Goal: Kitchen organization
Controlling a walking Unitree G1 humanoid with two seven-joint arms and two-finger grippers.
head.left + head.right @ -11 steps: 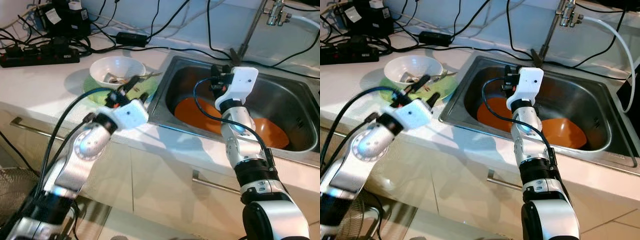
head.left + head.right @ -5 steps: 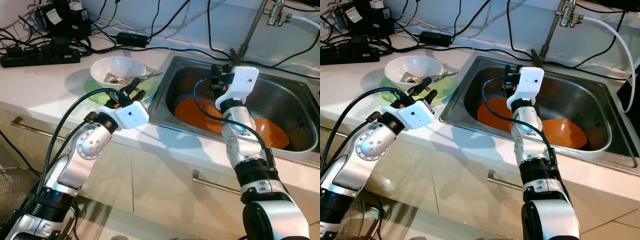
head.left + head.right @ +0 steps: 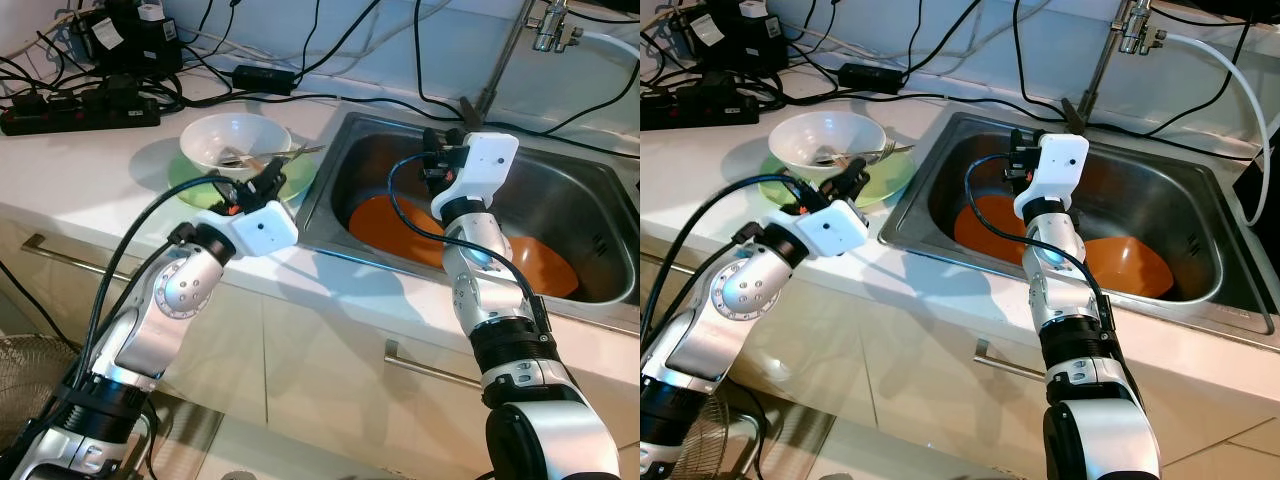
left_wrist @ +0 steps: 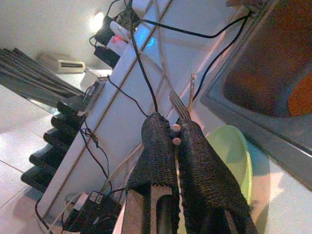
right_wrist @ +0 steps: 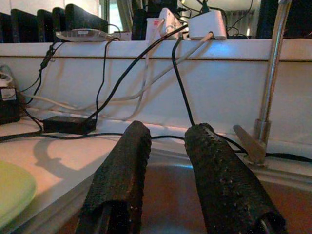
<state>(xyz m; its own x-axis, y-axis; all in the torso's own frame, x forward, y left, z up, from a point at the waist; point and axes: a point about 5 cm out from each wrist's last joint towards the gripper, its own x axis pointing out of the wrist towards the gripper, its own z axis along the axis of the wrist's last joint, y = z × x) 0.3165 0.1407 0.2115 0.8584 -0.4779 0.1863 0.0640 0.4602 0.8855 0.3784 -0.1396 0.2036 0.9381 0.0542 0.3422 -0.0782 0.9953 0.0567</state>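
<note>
**A:** How do the arms stand?

**B:** The left arm is bent at the elbow and reaches forward over the counter's (image 3: 90, 165) front edge. The left gripper (image 3: 845, 180) sits at the near rim of the green plate (image 3: 892, 172), just beside the white bowl (image 3: 825, 135) that stands on it. In the left wrist view its two fingers (image 4: 158, 146) are pressed almost together, and a fork (image 4: 181, 108) lies beyond the tips. A brown-handled utensil looks pinched between them, though the contact itself is hard to make out.

**A:** And the right?

**B:** The right arm rises from the cabinet front and leans in over the sink (image 3: 590, 190), wrist upright. The right gripper (image 3: 432, 152) hangs above the basin near its back wall. In the right wrist view its fingers (image 5: 222, 180) stand apart with a clear gap and nothing between them.

**A:** Counts?

**B:** One white bowl, one green plate under it. Utensils rest in the bowl, with a handle poking out toward the sink; I cannot count them. Two orange plates (image 3: 1120, 262) lie in the sink bottom, partly hidden by the right arm. One faucet (image 3: 1110, 50) stands behind the sink. One power strip (image 3: 80, 110) lies at the back of the counter to the left, with several black cables running along the wall.
</note>
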